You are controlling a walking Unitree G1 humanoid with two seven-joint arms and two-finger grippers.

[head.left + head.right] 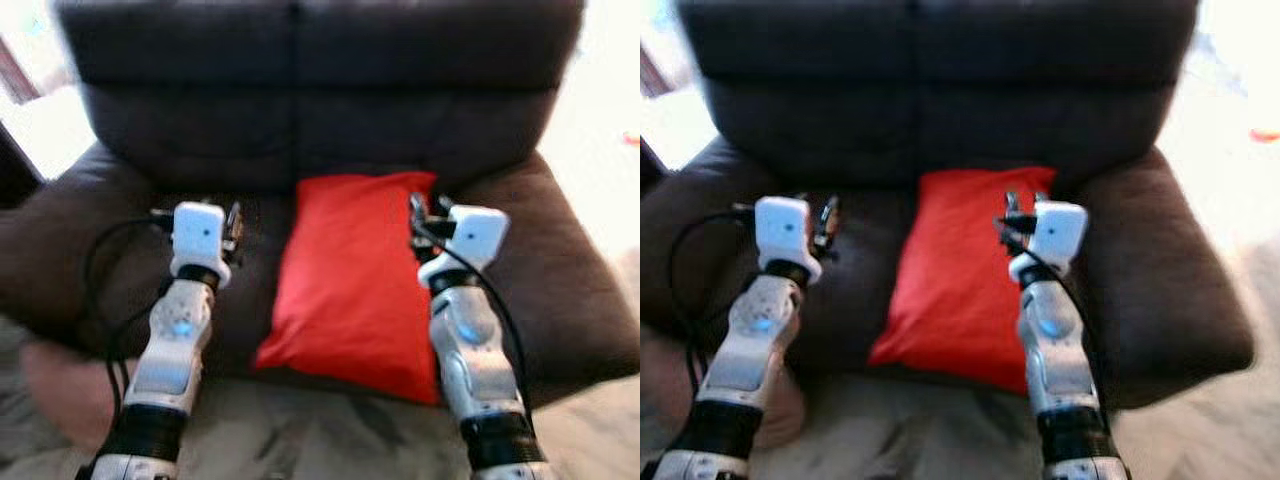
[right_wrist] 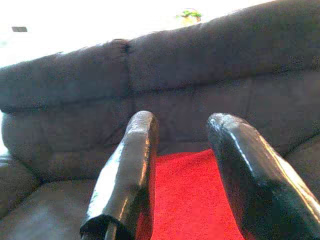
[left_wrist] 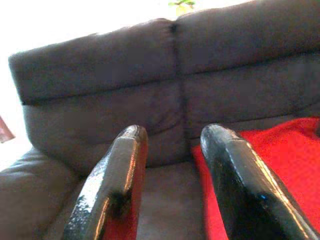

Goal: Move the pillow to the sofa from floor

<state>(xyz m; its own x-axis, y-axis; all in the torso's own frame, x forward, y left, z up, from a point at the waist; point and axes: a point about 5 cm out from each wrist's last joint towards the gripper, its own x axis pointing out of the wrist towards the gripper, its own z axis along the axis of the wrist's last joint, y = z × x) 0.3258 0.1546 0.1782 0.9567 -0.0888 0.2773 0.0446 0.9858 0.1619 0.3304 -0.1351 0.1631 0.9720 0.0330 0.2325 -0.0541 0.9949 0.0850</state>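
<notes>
A red pillow (image 1: 350,280) lies flat on the seat of the dark brown sofa (image 1: 320,110), its front edge overhanging the seat a little. My left gripper (image 1: 233,222) hovers over the bare seat just left of the pillow, fingers (image 3: 117,185) open with nothing between them. My right gripper (image 1: 420,215) hangs above the pillow's right edge, its fingers (image 2: 130,170) open and empty too. The red pillow (image 3: 270,165) lies beyond the left fingers, and through the right fingers the red pillow (image 2: 190,195) appears below the sofa back (image 2: 200,75).
Padded sofa arms (image 1: 580,280) rise on both sides of the seat. Pale patterned floor (image 1: 320,440) lies in front of the sofa. A reddish-brown rounded object (image 1: 65,390) sits on the floor at the lower left. Bright light washes out the upper corners.
</notes>
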